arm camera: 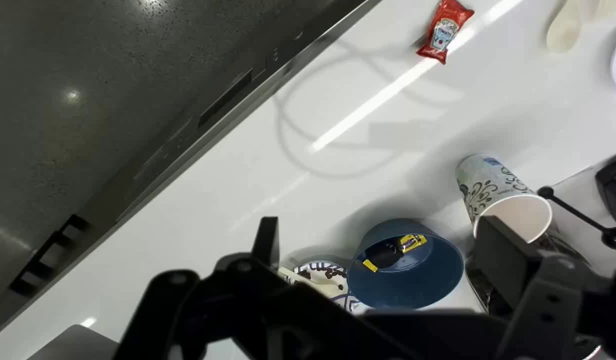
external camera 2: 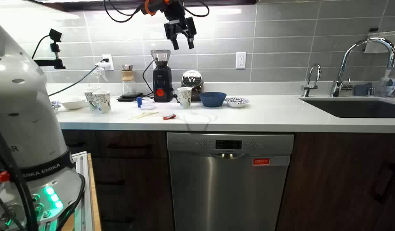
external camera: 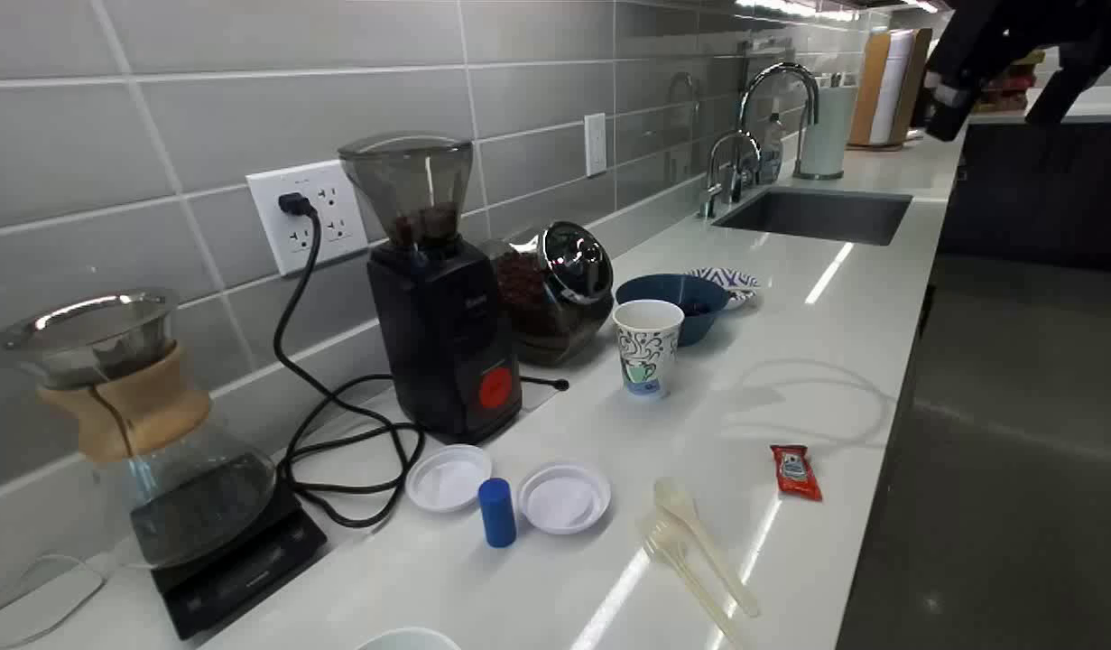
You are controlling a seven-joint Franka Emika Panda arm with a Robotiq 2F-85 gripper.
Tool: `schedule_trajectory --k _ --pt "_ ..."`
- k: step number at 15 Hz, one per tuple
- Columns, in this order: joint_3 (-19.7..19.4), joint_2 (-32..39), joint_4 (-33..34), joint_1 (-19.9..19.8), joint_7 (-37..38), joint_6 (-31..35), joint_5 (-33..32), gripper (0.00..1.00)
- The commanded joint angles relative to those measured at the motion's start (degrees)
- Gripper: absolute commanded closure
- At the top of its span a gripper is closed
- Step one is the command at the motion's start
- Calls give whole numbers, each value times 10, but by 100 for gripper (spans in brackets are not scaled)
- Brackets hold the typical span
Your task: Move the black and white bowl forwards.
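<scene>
The black and white bowl (external camera 2: 236, 102) is shallow, with a dark pattern on its rim. It stands upright on the counter beside the dark blue bowl, on its sink side, in both exterior views (external camera: 731, 279). In the wrist view the bowl (arm camera: 323, 278) holds dark bits and a pale utensil, and a gripper finger and the blue bowl hide part of it. My gripper (external camera 2: 183, 47) is open and empty, high above the counter. It also shows at the top right of an exterior view (external camera: 995, 119). In the wrist view its fingers (arm camera: 388, 232) are wide apart.
The deeper dark blue bowl (external camera 2: 212, 100) holds small packets. A patterned cup (external camera: 647, 357), a glass jar (external camera: 555, 293) and a coffee grinder (external camera: 447, 334) stand near. A red packet (external camera: 796, 471) lies near the counter's front edge. The sink (external camera 2: 364, 107) is farther along.
</scene>
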Motion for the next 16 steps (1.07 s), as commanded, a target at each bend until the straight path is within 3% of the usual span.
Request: schedule_trajectory --k 1,12,16 --pt "-3 1 1 3 1 -1 -2 0" --pt "-3 0 1 3 1 -1 -2 0" --pt "-19 83 41 20 -23 87 68 0"
